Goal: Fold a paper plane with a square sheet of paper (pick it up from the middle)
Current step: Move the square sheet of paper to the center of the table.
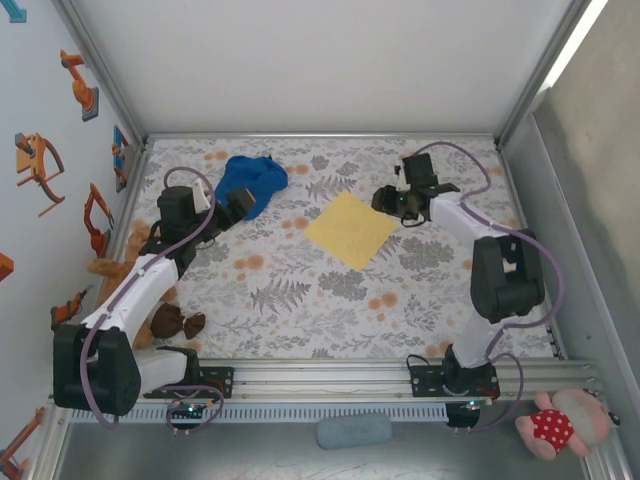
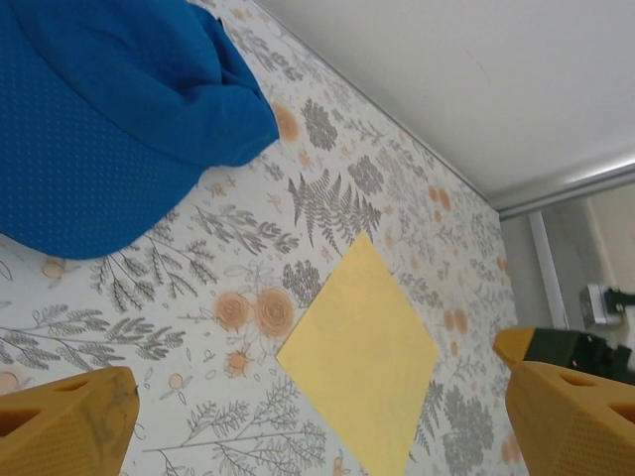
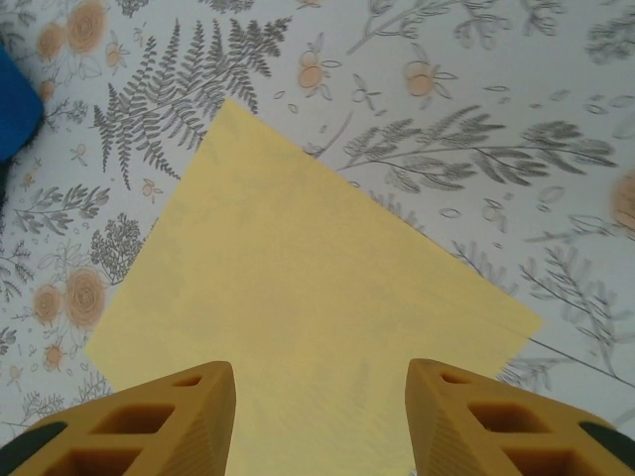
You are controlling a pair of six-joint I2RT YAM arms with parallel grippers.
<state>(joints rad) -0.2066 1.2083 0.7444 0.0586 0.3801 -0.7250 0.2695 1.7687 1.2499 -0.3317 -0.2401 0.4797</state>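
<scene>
The square sheet of paper [image 1: 350, 230] lies flat on the floral tablecloth, plain yellow, one corner pointing toward the arms. My right gripper [image 1: 392, 203] hovers at its right corner. In the right wrist view its fingers stand apart over the sheet [image 3: 298, 268], the gripper [image 3: 319, 372] holding nothing. My left gripper [image 1: 238, 205] is open beside the blue cap, well left of the paper. The left wrist view has the sheet [image 2: 362, 357] lying between and beyond the wide-spread fingers of that gripper [image 2: 316, 377].
A blue fabric cap [image 1: 252, 180] lies at the back left, also in the left wrist view [image 2: 109, 109]. Plush toys [image 1: 130, 260] and a brown toy [image 1: 175, 322] sit by the left arm. Metal frame rails border the table.
</scene>
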